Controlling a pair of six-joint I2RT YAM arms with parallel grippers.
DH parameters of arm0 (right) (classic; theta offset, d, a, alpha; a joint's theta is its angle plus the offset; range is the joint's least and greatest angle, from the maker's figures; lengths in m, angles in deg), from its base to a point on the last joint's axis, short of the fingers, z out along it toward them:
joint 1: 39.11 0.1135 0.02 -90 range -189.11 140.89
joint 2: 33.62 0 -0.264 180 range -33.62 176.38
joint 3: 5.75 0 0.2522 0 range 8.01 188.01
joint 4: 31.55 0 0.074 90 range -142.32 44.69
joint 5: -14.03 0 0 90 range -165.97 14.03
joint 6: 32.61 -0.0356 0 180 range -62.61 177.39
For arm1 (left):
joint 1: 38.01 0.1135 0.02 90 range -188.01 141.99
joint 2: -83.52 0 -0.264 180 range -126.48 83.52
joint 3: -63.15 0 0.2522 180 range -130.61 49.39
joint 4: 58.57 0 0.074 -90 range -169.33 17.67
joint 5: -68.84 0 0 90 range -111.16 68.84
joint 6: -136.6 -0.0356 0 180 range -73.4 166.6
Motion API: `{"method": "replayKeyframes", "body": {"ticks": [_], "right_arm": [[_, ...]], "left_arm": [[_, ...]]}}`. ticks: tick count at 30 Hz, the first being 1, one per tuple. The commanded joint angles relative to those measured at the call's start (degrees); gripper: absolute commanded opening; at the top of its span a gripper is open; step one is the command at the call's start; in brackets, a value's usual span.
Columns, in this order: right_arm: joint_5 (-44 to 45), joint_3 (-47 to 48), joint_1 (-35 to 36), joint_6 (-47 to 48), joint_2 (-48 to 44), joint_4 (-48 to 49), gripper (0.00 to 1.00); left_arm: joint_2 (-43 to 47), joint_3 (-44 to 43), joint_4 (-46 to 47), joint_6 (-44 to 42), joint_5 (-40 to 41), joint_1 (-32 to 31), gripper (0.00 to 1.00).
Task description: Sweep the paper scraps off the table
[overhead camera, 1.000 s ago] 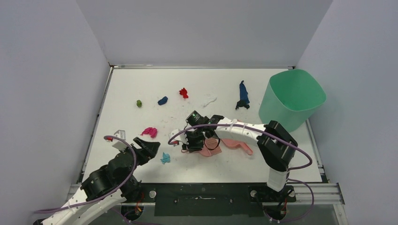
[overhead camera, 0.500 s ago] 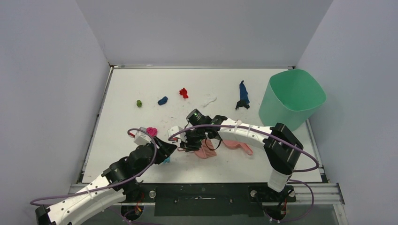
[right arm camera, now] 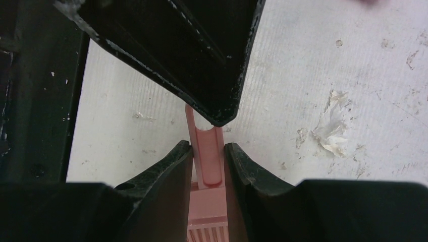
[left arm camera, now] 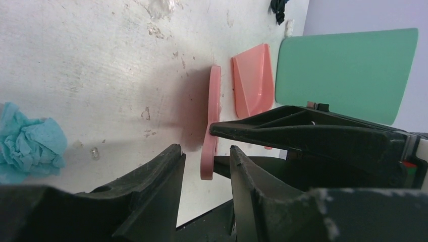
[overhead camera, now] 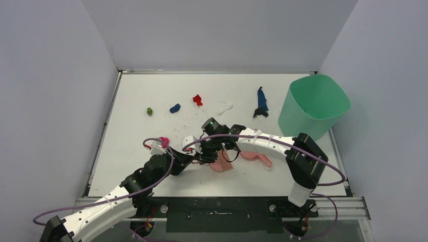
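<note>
Seven paper scraps (overhead camera: 261,98) lie unswept on the tabletop (overhead camera: 136,91). Along the far half are a green scrap (overhead camera: 149,111), a blue scrap (overhead camera: 175,108), a red scrap (overhead camera: 197,100), a white scrap (overhead camera: 225,107) and a dark blue scrap (overhead camera: 261,105). A magenta scrap (overhead camera: 163,141) sits by the left arm, and a cyan scrap (left arm camera: 30,146) is just beside the left tool (left arm camera: 204,150).

There is one pink brush (overhead camera: 220,162), and the right tool (right arm camera: 208,151) is clamped on its handle. The left tool's jaws stand apart astride the handle's end, not visibly pinching it. This looks like a handover of the brush, with sweeping not yet begun. Next, the left jaws need a square grip before the right lets go.

One pink dustpan (overhead camera: 256,157) lies just beside the brush, and one green bin (overhead camera: 313,103) stands at the far right.
</note>
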Motion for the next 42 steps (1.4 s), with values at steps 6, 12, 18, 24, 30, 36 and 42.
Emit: {"method": "replayKeyframes", "body": {"ticks": [6, 12, 18, 24, 30, 36, 42], "right_arm": [[-2.13, -0.09, -0.40, -0.61, -3.42, 2.70, 0.05], [-2.34, -0.11, -0.41, -0.26, -3.31, 2.65, 0.05], [-2.69, -0.13, -0.42, -0.18, -3.55, 2.61, 0.05], [-2.93, -0.63, -0.38, 0.13, -3.70, 2.46, 0.05], [-5.21, 0.10, -1.20, -0.67, -4.18, 0.62, 0.26], [-13.74, 5.27, -8.92, 0.14, -6.46, -8.61, 0.66], [-19.90, 15.68, -16.19, 18.06, -4.93, -35.19, 0.84]], "left_arm": [[-6.35, 0.40, 13.59, 0.87, -5.57, 0.92, 0.35], [-10.62, -0.31, 15.83, -0.29, -7.88, 1.33, 0.25], [-12.76, -0.33, 17.30, -0.82, -8.43, 1.80, 0.24], [-14.28, 0.06, 18.88, -1.31, -8.95, 2.28, 0.11], [-13.80, -0.93, 17.78, -4.43, -11.02, 3.10, 0.00], [-11.56, -6.69, 12.59, -15.91, -17.47, 3.13, 0.00], [-9.90, -15.99, -0.82, -34.52, -24.73, 2.95, 0.00]]}}
